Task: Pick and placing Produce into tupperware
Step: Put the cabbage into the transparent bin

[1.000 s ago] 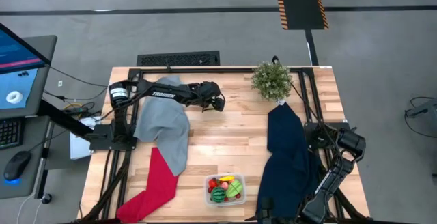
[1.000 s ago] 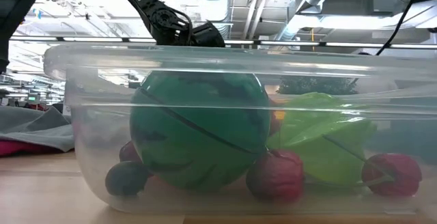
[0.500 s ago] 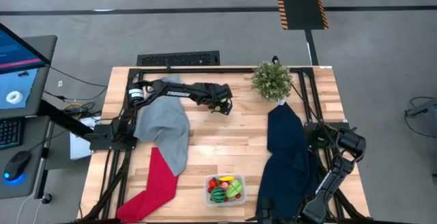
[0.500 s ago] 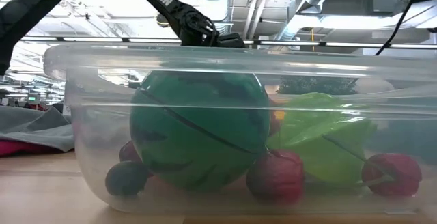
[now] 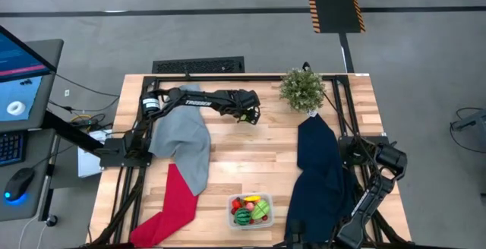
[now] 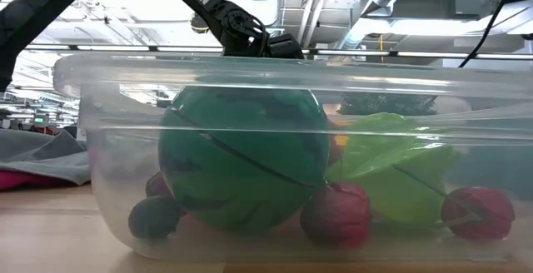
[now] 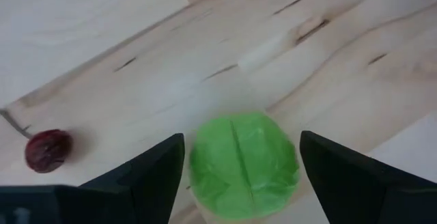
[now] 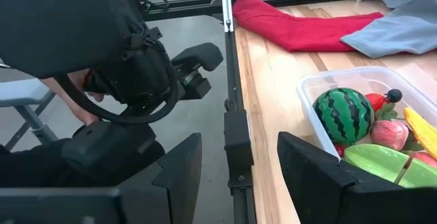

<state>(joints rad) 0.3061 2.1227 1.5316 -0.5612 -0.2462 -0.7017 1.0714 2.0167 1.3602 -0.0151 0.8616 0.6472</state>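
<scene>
My left gripper (image 7: 242, 142) hangs open over the far middle of the table (image 5: 250, 115) and points steeply down. A round light green toy vegetable (image 7: 244, 166) lies on the wood between its two fingers, with a narrow gap on each side. A small dark red piece (image 7: 48, 150) lies beside it. The clear tupperware (image 5: 231, 202) stands near the front edge. It holds the striped melon (image 8: 343, 115), a light green piece (image 6: 391, 177) and red, pink and yellow pieces. My right gripper (image 8: 239, 145) waits open off the near right corner.
A potted plant (image 5: 301, 89) stands at the far right. A grey cloth (image 5: 182, 139) and a red cloth (image 5: 171, 203) lie on the left. A dark blue cloth (image 5: 319, 173) covers the right side. Bare wood lies between the cloths.
My left gripper has moved toward the table's right edge and a little toward the near edge, and its fingers have tipped further down. It now stands over the green toy vegetable. The right arm has kept still.
</scene>
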